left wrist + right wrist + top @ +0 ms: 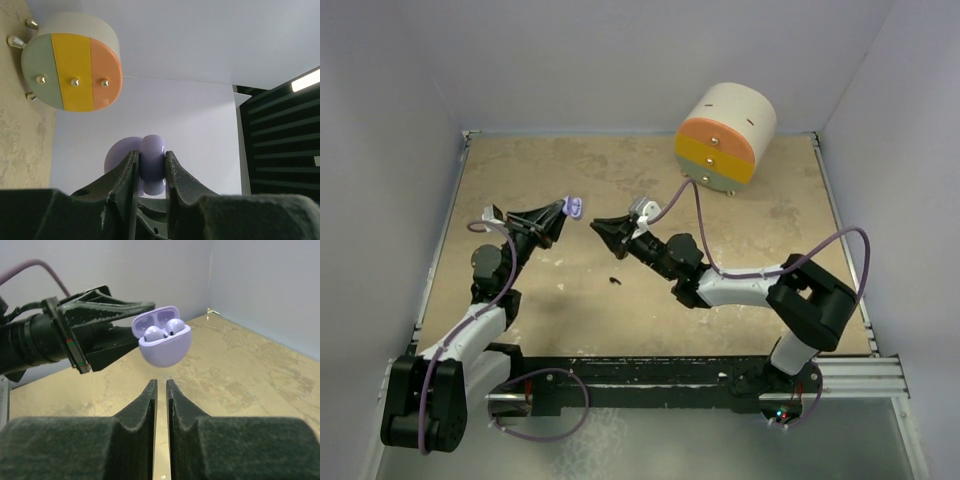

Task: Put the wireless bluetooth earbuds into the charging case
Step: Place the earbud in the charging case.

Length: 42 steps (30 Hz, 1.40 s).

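Broadly: tan mottled table [770, 230] w/ pale walls on 3 sides. Far right sits a round cream drawer unit [725, 138], its face in orange, yellow & green bands w/ one metal knob each. L arm reaches in from near left, R arm from near right. Their tips face each other approx mid-table, near but not touching. The left gripper [560, 210] is clamped on the lavender charging case [167, 347], held up off the table, lid open toward the R wrist cam. A red/green stripe marks the left gripper's body. The right gripper [161, 385] holds nothing, fingers pinched almost together w/ only a thin slit; the case hangs just ahead of it. Two lavender wireless bluetooth earbuds [155, 333] sit side by side in the case's wells. A small dark piece [615, 280] lies on the table just near of the right gripper, too small to ID.
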### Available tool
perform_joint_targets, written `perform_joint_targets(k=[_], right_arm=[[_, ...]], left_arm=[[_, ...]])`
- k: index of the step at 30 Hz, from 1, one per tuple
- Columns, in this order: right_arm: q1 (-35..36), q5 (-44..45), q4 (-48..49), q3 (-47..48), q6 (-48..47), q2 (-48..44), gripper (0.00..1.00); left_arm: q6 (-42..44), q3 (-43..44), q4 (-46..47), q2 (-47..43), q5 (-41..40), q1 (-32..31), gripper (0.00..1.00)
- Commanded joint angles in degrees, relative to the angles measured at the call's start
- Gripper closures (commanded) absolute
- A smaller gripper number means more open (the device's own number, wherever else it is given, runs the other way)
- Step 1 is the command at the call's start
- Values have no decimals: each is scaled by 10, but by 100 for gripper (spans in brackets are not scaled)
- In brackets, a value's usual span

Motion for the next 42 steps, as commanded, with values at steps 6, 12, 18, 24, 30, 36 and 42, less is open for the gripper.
perform_joint_targets(k=[6, 12, 18, 24, 30, 36, 42], right_arm=[[0, 186, -198, 65, 46, -51, 42], [28, 242, -263, 97, 34, -10, 19], [57, 318, -245, 121, -7, 55, 0], [61, 336, -170, 128, -28, 78, 0], [60, 320, -126, 143, -54, 93, 0], [51, 322, -111, 157, -60, 104, 0], [39, 359, -121, 170, -59, 108, 0]], left_arm=[[15, 13, 42, 10, -10, 0, 100], [23, 49, -9, 16, -42, -5, 100], [49, 85, -86, 20, -86, -28, 100], [54, 89, -81, 47, -101, -62, 100], [54, 55, -81, 40, -112, -73, 100], [55, 26, -81, 25, -113, -76, 100], [58, 7, -97, 3, -112, -76, 100]])
